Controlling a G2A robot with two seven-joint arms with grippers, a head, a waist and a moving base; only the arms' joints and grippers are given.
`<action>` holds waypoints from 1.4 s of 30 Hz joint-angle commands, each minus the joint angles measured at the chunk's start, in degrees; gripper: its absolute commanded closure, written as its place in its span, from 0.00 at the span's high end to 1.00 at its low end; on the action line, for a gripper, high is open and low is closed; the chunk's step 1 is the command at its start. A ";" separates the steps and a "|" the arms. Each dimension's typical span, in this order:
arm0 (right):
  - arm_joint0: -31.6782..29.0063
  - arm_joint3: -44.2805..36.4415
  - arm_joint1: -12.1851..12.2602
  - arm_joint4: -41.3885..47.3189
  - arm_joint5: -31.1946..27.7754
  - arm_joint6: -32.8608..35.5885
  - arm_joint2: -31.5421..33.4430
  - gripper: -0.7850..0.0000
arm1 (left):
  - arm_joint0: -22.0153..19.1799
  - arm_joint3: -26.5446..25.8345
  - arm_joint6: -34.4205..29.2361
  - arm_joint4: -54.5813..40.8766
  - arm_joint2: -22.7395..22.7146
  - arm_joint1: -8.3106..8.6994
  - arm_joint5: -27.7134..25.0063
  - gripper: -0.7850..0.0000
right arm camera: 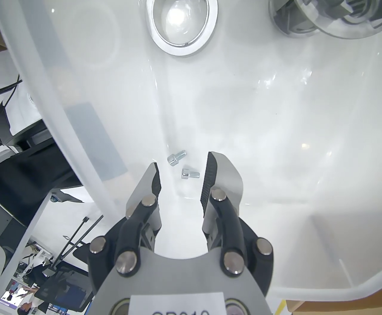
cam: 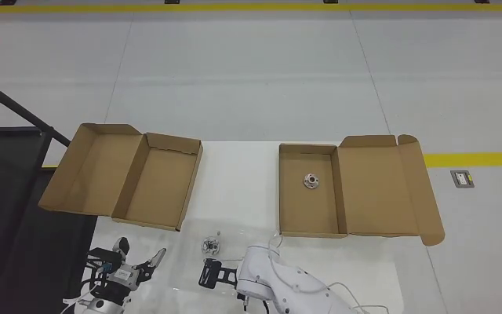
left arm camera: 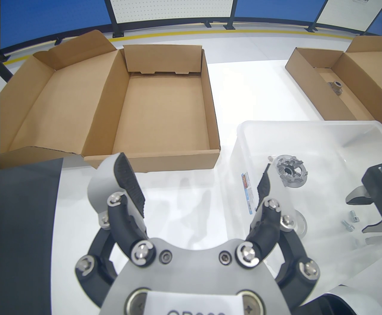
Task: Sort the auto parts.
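Right gripper is partly open with nothing held, down inside the clear bin. Two small bolts lie loose on the bin floor right by its fingertips, close to each other. Farther along the bin floor are a shiny ring and a toothed gear. Left gripper is wide open, nothing held, over the white table between the bin and the left box. Right box holds one small hub.
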 commanded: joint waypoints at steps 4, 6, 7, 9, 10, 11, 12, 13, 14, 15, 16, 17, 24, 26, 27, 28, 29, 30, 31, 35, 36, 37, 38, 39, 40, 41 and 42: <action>0.77 2.11 -0.83 1.09 -0.03 0.71 -0.67 0.35 | 0.00 0.00 0.00 0.00 0.00 0.00 0.00 1.00; 1.11 3.07 -1.16 1.84 -0.14 0.93 -0.79 0.29 | 0.00 0.00 0.00 0.00 0.00 0.00 0.00 1.00; 1.32 3.56 -1.31 2.12 -0.26 0.97 -0.86 0.27 | 0.00 0.00 0.00 0.00 0.00 0.00 0.00 1.00; 1.65 4.50 -1.64 2.77 -0.38 0.98 -1.01 0.27 | 0.00 0.00 0.00 0.00 0.00 0.00 0.00 1.00; 1.84 4.95 -1.81 3.10 -0.46 0.96 -1.07 0.27 | 0.00 0.00 0.00 0.00 0.00 0.00 0.00 1.00; 2.03 5.49 -1.97 3.44 -0.55 0.97 -1.11 0.27 | 0.00 0.00 0.00 0.00 0.00 0.00 0.00 1.00; 2.23 5.95 -2.13 3.69 -0.68 0.93 -1.18 0.27 | 0.00 0.00 0.00 0.00 0.00 0.00 0.00 1.00; 2.40 6.45 -2.28 3.99 -0.78 0.94 -1.26 0.27 | 0.00 0.00 0.00 0.00 0.00 0.00 0.00 1.00; 2.58 6.89 -2.45 4.23 -0.88 0.88 -1.35 0.27 | 0.00 0.00 0.00 0.00 0.00 0.00 0.00 1.00; 2.74 7.40 -2.61 4.51 -0.94 0.89 -1.44 0.27 | 0.00 0.00 0.00 0.00 0.00 0.00 0.00 1.00; 2.87 7.69 -2.72 4.66 -0.98 0.83 -1.49 0.27 | 0.00 0.00 0.00 0.00 0.00 0.00 0.00 1.00; 3.10 8.30 -2.92 4.85 -1.03 0.66 -1.59 0.27 | 0.00 0.00 0.00 0.00 0.00 0.00 0.00 1.00; 4.02 11.20 -3.94 6.04 -1.75 0.12 -2.23 0.27 | 0.00 0.00 0.00 0.00 0.00 0.00 0.00 1.00; 4.26 11.92 -4.24 6.24 -1.75 -0.08 -2.44 0.26 | 0.00 0.00 0.00 0.00 0.00 0.00 0.00 1.00; 4.37 12.24 -4.39 6.31 -1.79 -0.12 -2.57 0.26 | 0.00 0.00 0.00 0.00 0.00 0.00 0.00 1.00; 4.49 12.51 -4.53 6.45 -1.84 -0.22 -2.64 0.26 | 0.00 0.00 0.00 0.00 0.00 0.00 0.00 1.00; 4.60 12.84 -4.66 6.47 -1.98 -0.21 -2.78 0.25 | 0.00 0.00 0.00 0.00 0.00 0.00 0.00 1.00; 4.69 13.03 -4.75 6.50 -2.03 -0.22 -2.85 0.25 | 0.00 0.00 0.00 0.00 0.00 0.00 0.00 1.00; 4.81 13.39 -4.93 6.69 -2.14 -0.31 -2.94 0.24 | 0.00 0.00 0.00 0.00 0.00 0.00 0.00 1.00; 5.14 14.45 -5.41 7.01 -2.26 -0.33 -3.24 0.15 | 0.00 0.00 0.00 0.00 0.00 0.00 0.00 1.00; 5.18 14.67 -5.49 7.10 -2.27 -0.27 -3.28 0.13 | 0.00 0.00 0.00 0.00 0.00 0.00 0.00 1.00; 5.30 15.07 -5.64 7.33 -2.29 -0.20 -3.32 0.12 | 0.00 0.00 0.00 0.00 0.00 0.00 0.00 1.00; 5.40 15.39 -5.76 7.51 -2.33 -0.10 -3.34 0.11 | 0.00 0.00 0.00 0.00 0.00 0.00 0.00 1.00; 5.51 15.71 -5.88 7.80 -2.45 -0.01 -3.35 0.09 | 0.00 0.00 0.00 0.00 0.00 0.00 0.00 1.00; 5.64 16.08 -5.99 8.01 -2.55 0.05 -3.35 0.09 | 0.00 0.00 0.00 0.00 0.00 0.00 0.00 1.00; 5.78 16.45 -6.11 8.18 -2.63 0.13 -3.38 0.07 | 0.00 0.00 0.00 0.00 0.00 0.00 0.00 1.00; 5.86 16.68 -6.19 8.37 -2.67 0.12 -3.37 0.07 | 0.00 0.00 0.00 0.00 0.00 0.00 0.00 1.00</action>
